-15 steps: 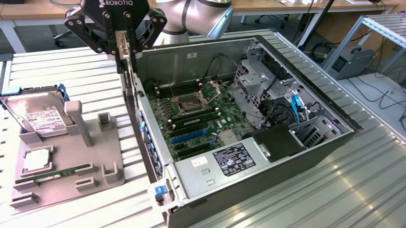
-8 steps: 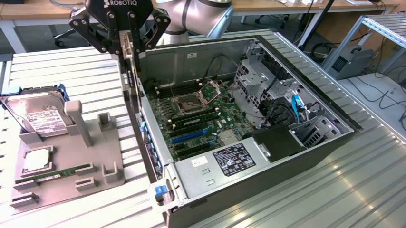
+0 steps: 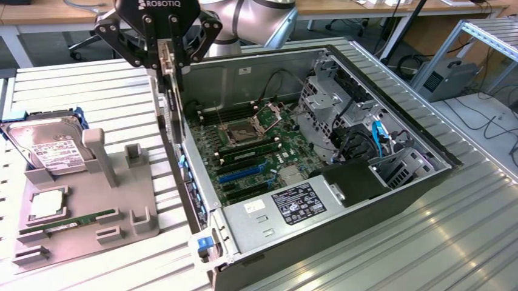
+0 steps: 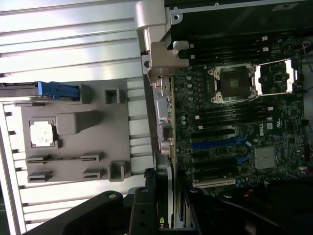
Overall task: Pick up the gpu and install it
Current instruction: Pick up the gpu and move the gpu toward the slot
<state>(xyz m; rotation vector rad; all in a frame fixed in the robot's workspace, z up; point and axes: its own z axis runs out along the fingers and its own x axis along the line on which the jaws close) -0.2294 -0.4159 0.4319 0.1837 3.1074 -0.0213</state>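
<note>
Operator: Gpu (image 3: pixel 167 85) first; where is it?

Observer: At eleven o'clock in the exterior view, hanging edge-on under the hand (image 3: pixel 167 60), above the case (image 3: pixel 242 73) wall on its nine o'clock side; clear of the table (image 3: pixel 81 91), not seated in any slot.

Operator: And the hand?

Observer: Closed on the gpu; the fingers pinch its two flat faces, part-way shut because the card is thin. In the wrist view the silver bracket (image 4: pixel 164 58) is right by the fingers.

Operator: How will it handle?

Observer: My guess is light and stiff, a thin board that won't sag; but fragile, with small parts on its faces and a contact edge that should meet nothing except the slot. The bracket looks like the sturdiest part.

Operator: Where is the best hold?

Observer: Across bare board near the upper edge, as it seems to be held now; away from the contact edge, so that edge stays free; a flat pinch should stop it swinging.

Operator: What's around it?

Observer: The motherboard (image 3: pixel 259 139) lies at four o'clock from the hand; the blue slot (image 3: pixel 239 174) is at six o'clock from the socket (image 3: pixel 242 130). The tray (image 3: pixel 89 212) lies at eight o'clock, with the drive (image 3: pixel 48 151) and RAM (image 3: pixel 69 224) on it, well apart from the gpu.
</note>
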